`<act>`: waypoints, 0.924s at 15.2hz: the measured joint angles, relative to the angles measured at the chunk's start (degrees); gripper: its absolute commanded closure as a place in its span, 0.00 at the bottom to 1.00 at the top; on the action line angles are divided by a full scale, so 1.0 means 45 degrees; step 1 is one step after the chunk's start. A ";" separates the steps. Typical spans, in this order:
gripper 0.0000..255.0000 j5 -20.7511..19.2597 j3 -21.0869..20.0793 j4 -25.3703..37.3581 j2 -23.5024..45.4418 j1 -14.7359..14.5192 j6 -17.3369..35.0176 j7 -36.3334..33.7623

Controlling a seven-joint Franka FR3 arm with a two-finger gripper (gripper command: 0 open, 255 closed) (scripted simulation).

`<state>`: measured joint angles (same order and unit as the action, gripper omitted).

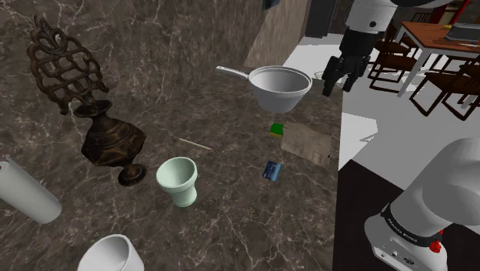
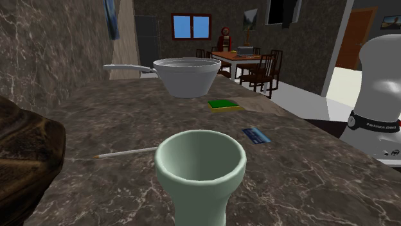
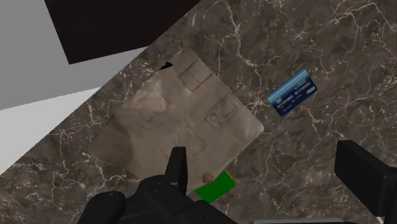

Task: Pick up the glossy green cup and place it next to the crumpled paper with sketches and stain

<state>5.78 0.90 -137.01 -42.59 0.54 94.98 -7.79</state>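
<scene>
Second exterior view, nearest first: the pale green cup [image 2: 200, 167] stands upright on the marble counter [image 2: 308, 180], mouth up, nothing touching it. Past it lies a thin stick [image 2: 125, 153], then a blue card [image 2: 256, 135], a green sponge [image 2: 225, 104], and farthest the grey pan [image 2: 186, 76].

In the shoulder view the gripper [image 1: 341, 73] hangs high over the counter's far right edge, well apart from the cup, w/ the paper [image 1: 309, 142] below it. In the wrist view the fingers [image 3: 177, 168] are spread wide & empty, looking down on the sketched paper.

My read: the step in hand is the reach to the cup, not yet started. I'd swing left & nearer, stay above the pan rim, drop over the cup, and close across its wall approx centred so it doesn't tip. The dark urn [image 1: 111, 138] sits near the cup, so give it room.
</scene>
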 measured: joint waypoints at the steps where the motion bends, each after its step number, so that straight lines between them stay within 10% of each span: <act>1: 0.00 0.0000 0.0000 0.0000 0.0000 0.0000 0.0000 0.0000; 14: 0.00 0.1378 -0.2895 0.0899 0.3221 -0.1090 0.2699 -0.2888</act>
<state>11.98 -12.13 -132.96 -28.10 -4.36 107.12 -20.79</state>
